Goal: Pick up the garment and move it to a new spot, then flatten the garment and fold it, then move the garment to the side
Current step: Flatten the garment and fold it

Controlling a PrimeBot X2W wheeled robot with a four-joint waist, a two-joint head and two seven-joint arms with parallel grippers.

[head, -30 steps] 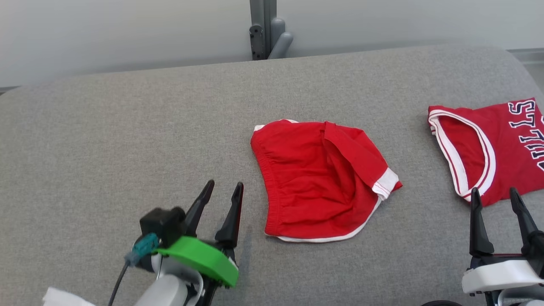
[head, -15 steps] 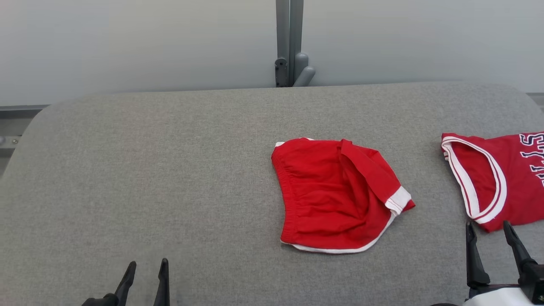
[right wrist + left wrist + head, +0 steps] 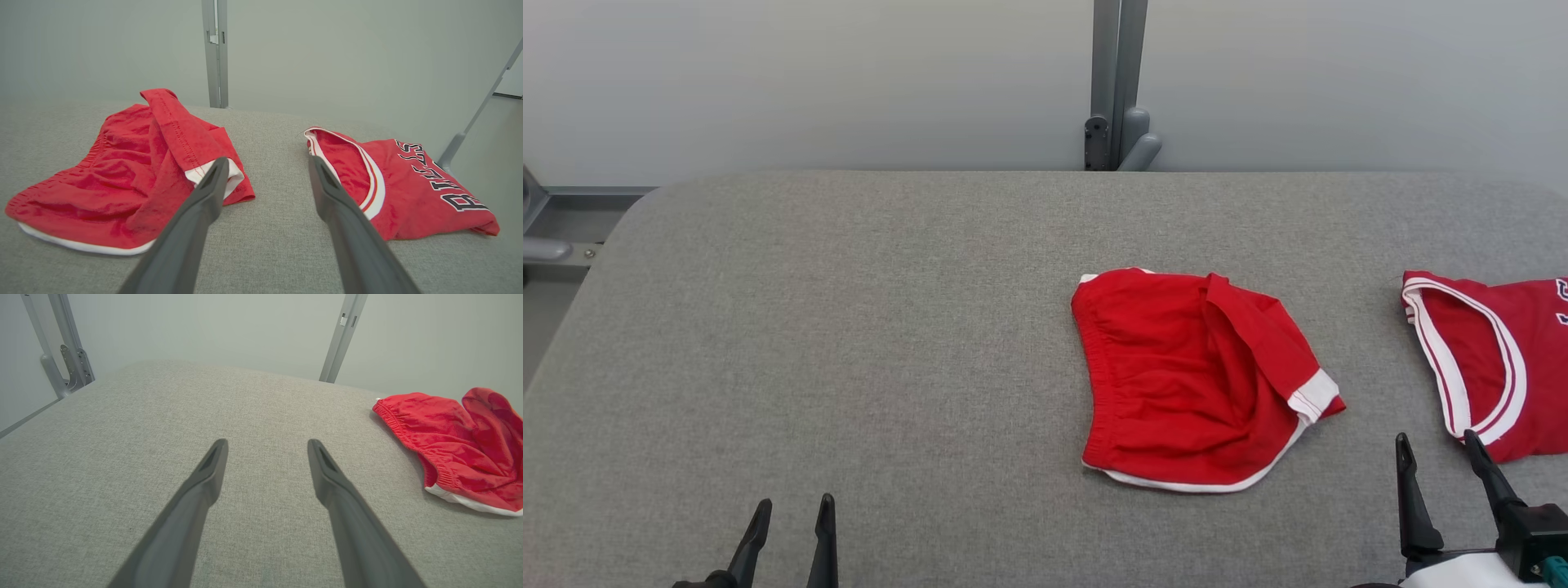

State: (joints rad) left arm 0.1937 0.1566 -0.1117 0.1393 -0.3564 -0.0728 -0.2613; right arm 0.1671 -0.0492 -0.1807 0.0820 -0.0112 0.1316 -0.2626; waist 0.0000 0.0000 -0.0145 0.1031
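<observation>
The garment, a pair of red shorts (image 3: 1176,384) with white trim, lies crumpled right of centre on the grey padded table (image 3: 849,327), one leg folded over the top. My left gripper (image 3: 793,502) hovers open at the near left edge, well left of the shorts, with nothing between its fingers. In the left wrist view the left gripper (image 3: 266,443) points over bare fabric and the shorts (image 3: 449,445) lie to the right. My right gripper (image 3: 1436,437) is open near the front right. In the right wrist view the right gripper (image 3: 267,160) points between the shorts (image 3: 122,179) and a jersey.
A red jersey (image 3: 1527,367) with white trim and dark lettering lies at the right edge, also in the right wrist view as the jersey (image 3: 408,188). A grey metal post (image 3: 1117,82) stands behind the table. The table's left edge (image 3: 572,318) drops to a metal frame.
The head camera has tilted up and turned left, shifting the scene right and down. My left gripper has drawn back from beside the shorts to the near left edge. Both stay open.
</observation>
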